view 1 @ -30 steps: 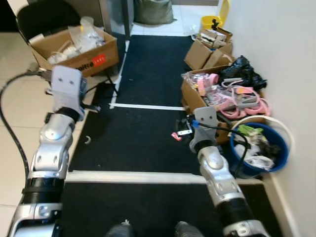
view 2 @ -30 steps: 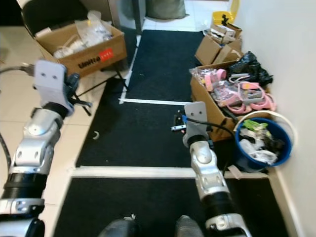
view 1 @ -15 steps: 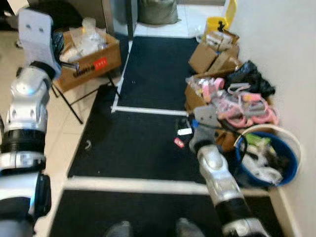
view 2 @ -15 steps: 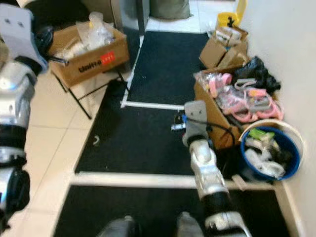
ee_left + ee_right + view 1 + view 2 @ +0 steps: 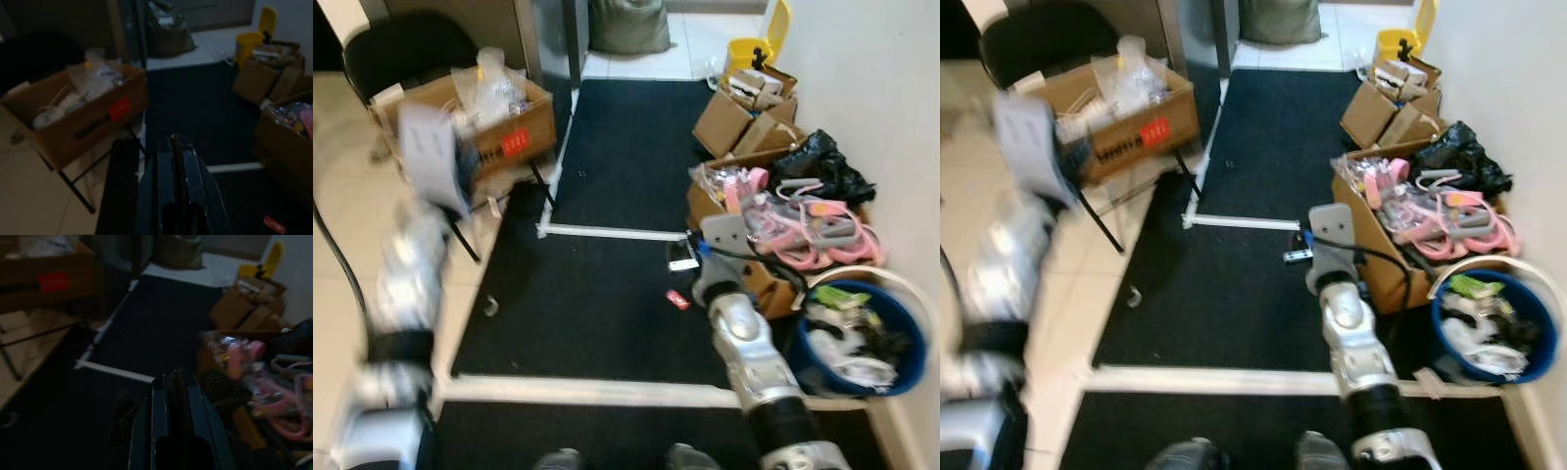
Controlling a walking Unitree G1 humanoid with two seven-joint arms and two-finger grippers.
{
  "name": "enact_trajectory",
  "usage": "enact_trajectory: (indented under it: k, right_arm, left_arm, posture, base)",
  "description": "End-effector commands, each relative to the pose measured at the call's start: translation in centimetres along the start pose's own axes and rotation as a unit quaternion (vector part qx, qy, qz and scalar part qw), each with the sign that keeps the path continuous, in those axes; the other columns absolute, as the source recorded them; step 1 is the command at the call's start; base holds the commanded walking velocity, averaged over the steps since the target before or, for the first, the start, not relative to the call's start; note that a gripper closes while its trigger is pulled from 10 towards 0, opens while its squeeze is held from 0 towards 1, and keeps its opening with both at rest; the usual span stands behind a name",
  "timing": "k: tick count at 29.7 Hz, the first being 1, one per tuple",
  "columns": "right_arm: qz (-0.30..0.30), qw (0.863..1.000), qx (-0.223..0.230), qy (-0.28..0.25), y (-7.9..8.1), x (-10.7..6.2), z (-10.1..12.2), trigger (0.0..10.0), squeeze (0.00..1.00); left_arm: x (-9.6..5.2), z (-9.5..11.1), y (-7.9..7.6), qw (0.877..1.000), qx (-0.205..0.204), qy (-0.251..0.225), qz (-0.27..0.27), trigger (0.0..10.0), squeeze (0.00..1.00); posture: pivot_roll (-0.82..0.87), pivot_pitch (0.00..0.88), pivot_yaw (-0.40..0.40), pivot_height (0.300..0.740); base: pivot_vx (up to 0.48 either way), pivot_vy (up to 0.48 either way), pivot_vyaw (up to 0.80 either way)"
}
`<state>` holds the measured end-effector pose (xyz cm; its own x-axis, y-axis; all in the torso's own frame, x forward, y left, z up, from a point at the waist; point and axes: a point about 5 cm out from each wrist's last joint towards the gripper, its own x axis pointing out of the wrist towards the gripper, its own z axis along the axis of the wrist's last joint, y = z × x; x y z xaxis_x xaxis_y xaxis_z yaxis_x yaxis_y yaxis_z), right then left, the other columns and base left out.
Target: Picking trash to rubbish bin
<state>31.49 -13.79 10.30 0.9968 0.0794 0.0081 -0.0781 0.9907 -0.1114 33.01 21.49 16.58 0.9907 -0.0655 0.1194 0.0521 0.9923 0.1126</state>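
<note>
While the left arm blurs | red wrapper lies on black mat, near blue bin | right gripper pressed closed on a dark, textured piece of trash | left gripper closed | risk: blurred aim misses wrapper.

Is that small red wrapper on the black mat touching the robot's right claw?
Apart. The left wrist view shows the red wrapper lying alone on the black mat; in the right wrist view the right gripper is shut on a dark, textured thing.

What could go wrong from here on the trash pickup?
The left arm is blurred beside the cardboard box on its folding stand, so it may clip it. The small red scrap lies flat on the black mat, hard to pinch. The blue bin already looks full; drops may spill.
</note>
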Motion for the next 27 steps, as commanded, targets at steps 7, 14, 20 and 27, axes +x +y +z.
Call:
enact_trajectory:
  k: [7, 14, 20, 27]
  right_arm:
    - [0.025, 1.0, 0.007, 0.0, 1.1, 0.0, 0.4, 10.0, 0.0]
    - [0.035, 0.999, 0.01, 0.0, 1.3, 0.0, 0.4, 10.0, 0.0]
    - [0.033, 0.999, 0.016, 0.001, 1.4, 0.2, 0.6, 10.0, 0.0]
    - [0.027, 0.999, 0.016, 0.0, 1.4, 0.2, 0.5, 10.0, 0.0]
  left_arm:
    - [-4.2, -3.6, -2.1, 0.998, -0.01, 0.064, 0.007, 10.0, 0.0]
    - [-5.1, -3.6, -3.5, 0.997, -0.014, 0.07, 0.007, 10.0, 0.0]
    - [-4.9, -2.9, -4.0, 0.998, -0.014, 0.068, 0.009, 10.0, 0.0]
    - [-4.6, -2.7, -4.3, 0.998, -0.016, 0.067, 0.006, 10.0, 0.0]
  posture:
    - [0.05, 0.092, 0.006, 0.74]
    - [0.06, 0.097, -0.003, 0.74]
    - [0.06, 0.096, 0.0, 0.74]
    - [0.06, 0.099, 0.009, 0.74]
  base:
    - [0.256, 0.0, 0.0]
    - [0.24, 0.0, 0.0]
    - [0.241, 0.0, 0.0]
    - [0.243, 0.0, 0.0]
